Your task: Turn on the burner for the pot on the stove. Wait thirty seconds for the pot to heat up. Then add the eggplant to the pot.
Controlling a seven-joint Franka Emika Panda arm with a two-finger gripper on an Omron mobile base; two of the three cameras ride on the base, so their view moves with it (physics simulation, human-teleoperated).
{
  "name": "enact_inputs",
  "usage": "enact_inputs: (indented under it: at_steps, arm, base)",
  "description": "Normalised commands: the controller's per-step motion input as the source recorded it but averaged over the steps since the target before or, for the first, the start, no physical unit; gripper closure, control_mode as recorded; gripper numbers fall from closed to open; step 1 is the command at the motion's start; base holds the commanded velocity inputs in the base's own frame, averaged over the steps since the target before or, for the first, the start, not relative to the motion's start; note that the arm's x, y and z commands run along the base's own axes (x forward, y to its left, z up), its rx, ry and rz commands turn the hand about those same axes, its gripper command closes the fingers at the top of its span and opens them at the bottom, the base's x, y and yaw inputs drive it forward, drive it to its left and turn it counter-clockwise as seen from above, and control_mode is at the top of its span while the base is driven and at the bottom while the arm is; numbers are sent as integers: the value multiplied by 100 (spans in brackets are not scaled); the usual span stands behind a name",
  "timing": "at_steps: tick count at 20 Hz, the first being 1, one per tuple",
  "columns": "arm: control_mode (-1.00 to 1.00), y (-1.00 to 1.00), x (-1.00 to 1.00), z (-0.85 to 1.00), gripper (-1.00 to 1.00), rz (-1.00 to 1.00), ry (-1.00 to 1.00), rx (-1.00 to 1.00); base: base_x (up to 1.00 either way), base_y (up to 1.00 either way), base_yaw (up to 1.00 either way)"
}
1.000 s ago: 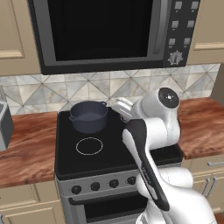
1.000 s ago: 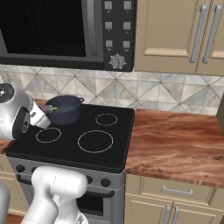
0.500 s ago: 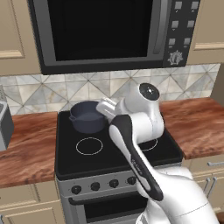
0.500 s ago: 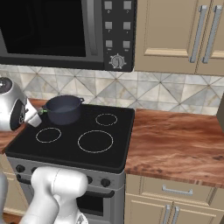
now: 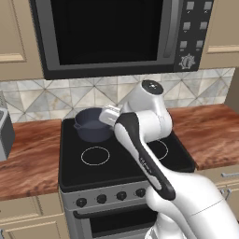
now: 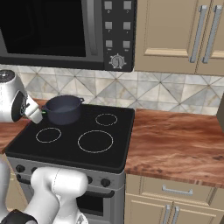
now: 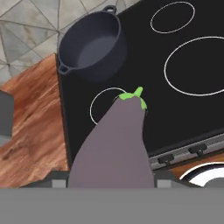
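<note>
The dark blue-grey pot (image 5: pixel 92 124) (image 6: pixel 63 110) (image 7: pixel 91 45) stands on the back left ring of the black glass stove (image 5: pixel 116 164) (image 6: pixel 83 154) (image 7: pixel 183 109). My gripper (image 5: pixel 110 116) (image 6: pixel 35 115) (image 7: pixel 111 183) hangs well above the stove top, in front of the pot and higher than its rim. It is shut on the grey-purple eggplant (image 7: pixel 116 144), whose green stem end points over the front left ring. The fingertips show on either side of the eggplant in the hand view. The pot's inside looks empty. Black knobs (image 5: pixel 112 198) (image 7: pixel 166 158) line the stove's grey front.
A black-windowed microwave (image 5: pixel 116 32) (image 6: pixel 57 30) hangs above the stove. Wooden counter runs to the right (image 6: pixel 175 140) and to the left (image 5: pixel 28 156). A grey appliance (image 5: pixel 4 135) stands at the far left. Cabinet doors (image 6: pixel 175 35) are at upper right.
The arm has shifted a little to the left with the eggplant in the gripper. The pot has not moved.
</note>
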Motion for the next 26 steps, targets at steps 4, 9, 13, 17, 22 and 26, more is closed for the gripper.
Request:
enact_inputs:
  at_steps: [4,9,13,17,22,26]
  arm:
    - [-100,6,-4,-23,100,10,-2,-20]
    - [-100,1,-1,-4,100,3,-3,-8]
    - [-100,0,0,-4,100,3,-6,-4]
    - [-100,0,1,0,100,0,0,0]
    - [-100,0,33,0,100,0,0,0]
    - [-100,0,51,0,100,0,-1,0]
  base:
    - [0,0,0]
    - [0,0,0]
    - [0,0,0]
    - [0,0,0]
    - [0,0,0]
    - [0,0,0]
